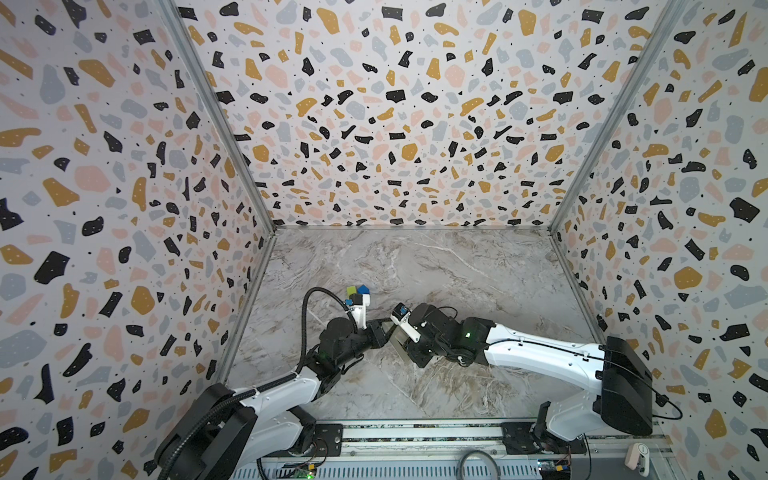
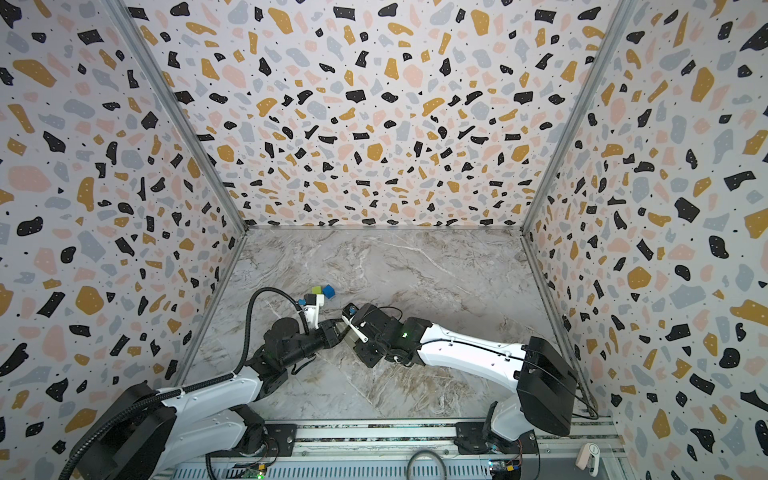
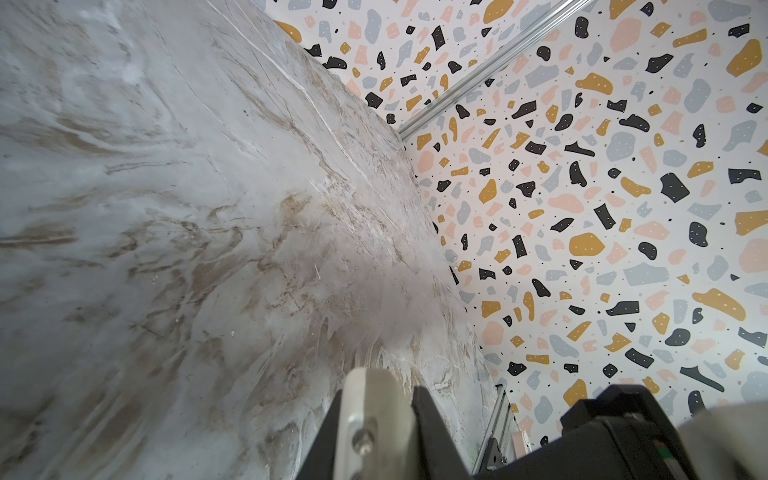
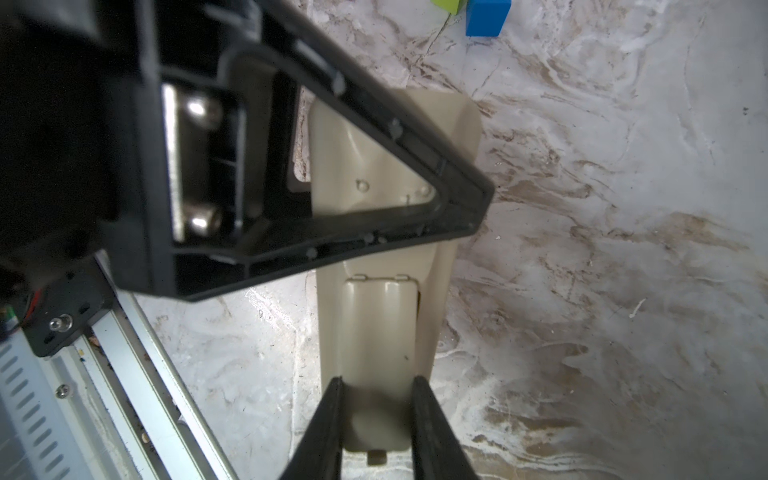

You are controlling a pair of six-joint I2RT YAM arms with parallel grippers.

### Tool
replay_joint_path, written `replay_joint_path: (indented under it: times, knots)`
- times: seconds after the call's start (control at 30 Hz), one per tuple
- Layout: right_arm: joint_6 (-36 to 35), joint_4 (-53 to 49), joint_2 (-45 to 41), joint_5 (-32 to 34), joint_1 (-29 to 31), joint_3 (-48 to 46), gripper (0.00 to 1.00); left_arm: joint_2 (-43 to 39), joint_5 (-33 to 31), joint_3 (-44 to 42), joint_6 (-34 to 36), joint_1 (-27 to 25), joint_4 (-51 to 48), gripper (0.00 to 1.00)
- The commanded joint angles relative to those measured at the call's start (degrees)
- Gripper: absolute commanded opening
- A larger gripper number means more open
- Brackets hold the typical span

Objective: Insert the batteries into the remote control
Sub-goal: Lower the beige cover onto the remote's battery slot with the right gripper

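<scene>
Both top views hang high over the near edge of the table (image 1: pixel 457 266), looking steeply down and towards the back wall (image 1: pixel 395 104). They share almost the whole scene, including the blue cube (image 2: pixel 329 291). The right wrist view sits very close over the remote control (image 4: pixel 386 332), facing along it towards the blue cube, which the top views also show. The left wrist view looks low across the table to a wall corner (image 3: pixel 409 131).

Cream remote control (image 4: pixel 374 328) (grey-brown marbled table (image 4: pixel 602 291)).

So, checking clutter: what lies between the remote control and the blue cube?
Only bare marble tabletop between remote control and blue cube, in the right wrist view.
</scene>
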Motion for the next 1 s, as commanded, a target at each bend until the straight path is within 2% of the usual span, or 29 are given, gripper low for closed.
replay_joint_path:
  times: [0.0,0.47,0.97]
  knots:
    - [1.39,-1.91,0.11,0.46,0.02,1.07,0.00,-0.87,0.71,-0.13,-0.19,-0.35,5.03,0.00]
    - [1.96,-0.57,-3.70,-0.25,0.32,-1.92,0.00,-1.05,0.43,-0.26,-0.19,-0.36,4.68,0.00]
    - [2.48,0.71,-3.05,0.70,0.46,-1.92,0.00,-1.04,0.87,-0.44,-0.28,-0.35,4.81,0.00]
